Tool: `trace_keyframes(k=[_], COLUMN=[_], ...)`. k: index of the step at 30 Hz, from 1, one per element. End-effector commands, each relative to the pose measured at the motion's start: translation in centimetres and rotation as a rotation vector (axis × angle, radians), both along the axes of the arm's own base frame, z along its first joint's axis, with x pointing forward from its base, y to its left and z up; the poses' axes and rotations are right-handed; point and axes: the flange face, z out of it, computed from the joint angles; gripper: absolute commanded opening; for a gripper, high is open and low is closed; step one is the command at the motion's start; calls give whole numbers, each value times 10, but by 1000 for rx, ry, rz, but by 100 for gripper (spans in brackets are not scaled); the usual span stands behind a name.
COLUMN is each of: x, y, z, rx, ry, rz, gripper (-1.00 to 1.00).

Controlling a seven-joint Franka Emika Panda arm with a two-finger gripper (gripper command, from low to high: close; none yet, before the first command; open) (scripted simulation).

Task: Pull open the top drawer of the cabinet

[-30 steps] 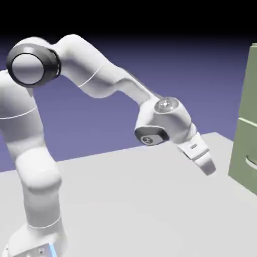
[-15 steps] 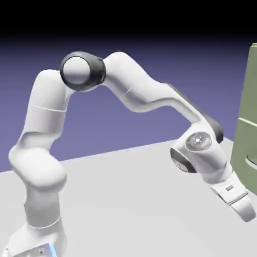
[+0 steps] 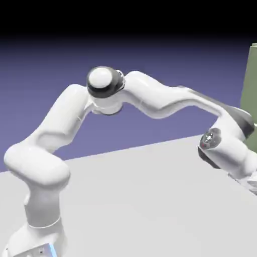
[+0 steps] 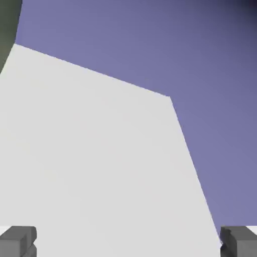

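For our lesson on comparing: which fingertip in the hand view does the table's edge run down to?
The bottom-right fingertip: a slanting edge of the table comes down to it. The bottom-left fingertip is well away from that edge.

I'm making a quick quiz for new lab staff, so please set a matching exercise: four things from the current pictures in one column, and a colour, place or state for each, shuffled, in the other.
Things
1. gripper
2. cabinet
3. table
4. backdrop

Descriptions
A. pale grey, under the arm
B. open, nothing between its fingertips
C. blue-violet, behind the arm
D. green, at the exterior view's right edge

Right pairs: 1-B, 2-D, 3-A, 4-C
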Motion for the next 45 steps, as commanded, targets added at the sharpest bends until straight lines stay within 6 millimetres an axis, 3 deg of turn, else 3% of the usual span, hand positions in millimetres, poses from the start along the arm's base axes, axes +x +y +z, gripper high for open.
trace_keyframes(k=[1, 5, 9, 13, 18, 20, 31, 32, 33, 45], x=[8, 43, 81, 120, 163, 163, 213, 213, 213, 154], y=[4, 33, 81, 149, 262, 264, 264, 264, 264, 264], z=[8, 43, 74, 99, 112, 112, 112, 112, 112, 112], rx=[-49, -253, -467, -686, -957, -963, -963, -963, -963, -963], ry=[-14, -73, -134, -201, -296, -299, -299, -299, -299, -299], rz=[26, 147, 290, 453, 682, 687, 687, 687, 687, 687], gripper=[0, 0, 0, 0, 0, 0, 0, -100, -100, -100])
